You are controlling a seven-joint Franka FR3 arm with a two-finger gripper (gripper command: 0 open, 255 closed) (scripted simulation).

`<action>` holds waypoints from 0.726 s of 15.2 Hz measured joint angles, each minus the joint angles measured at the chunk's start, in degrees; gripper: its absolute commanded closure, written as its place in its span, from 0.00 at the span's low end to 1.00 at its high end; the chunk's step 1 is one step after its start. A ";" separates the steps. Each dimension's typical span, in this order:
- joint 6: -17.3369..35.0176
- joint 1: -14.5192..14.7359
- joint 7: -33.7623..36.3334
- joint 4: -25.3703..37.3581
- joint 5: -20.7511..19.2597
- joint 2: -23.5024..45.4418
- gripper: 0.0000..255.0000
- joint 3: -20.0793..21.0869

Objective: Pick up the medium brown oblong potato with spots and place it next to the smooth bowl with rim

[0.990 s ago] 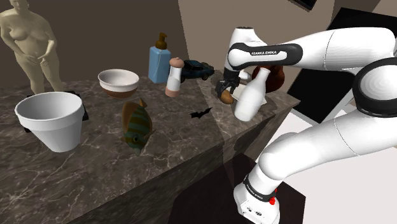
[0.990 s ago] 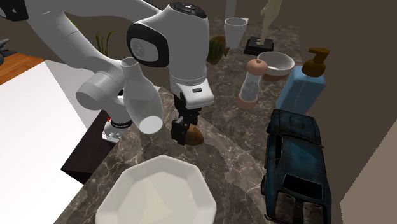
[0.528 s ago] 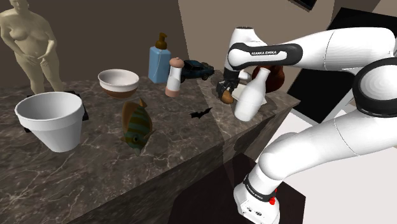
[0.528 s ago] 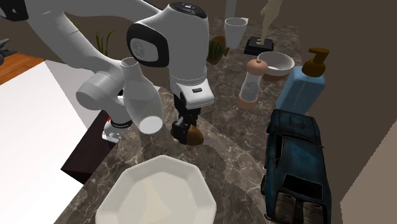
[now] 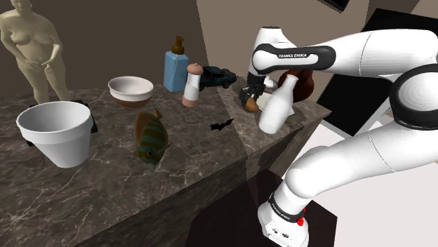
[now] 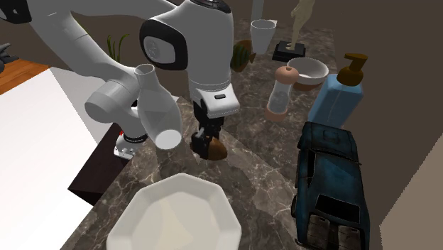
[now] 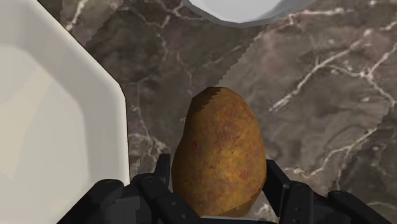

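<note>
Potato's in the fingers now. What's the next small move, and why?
I'd probably lift straight up a little. The gripper is shut on the potato, which hangs low over the counter, close beside the white vase and the white dish. Height first should clear the grinder on the way to the bowl.

Arm: white links, dark joints, rising from the lower right of the shoulder view, folding at the elbow and reaching left. Wrist: upright, hand pointing straight down. Gripper: black fingers closed against opposite sides of the potato, firmly clasped.
</note>
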 measured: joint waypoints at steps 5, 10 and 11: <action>-3.78 0.14 -0.44 3.17 0.39 -0.64 1.00 0.40; -7.63 0.28 -0.95 6.77 0.78 -0.90 1.00 0.76; -8.30 0.29 -1.08 7.44 0.82 -0.91 1.00 0.79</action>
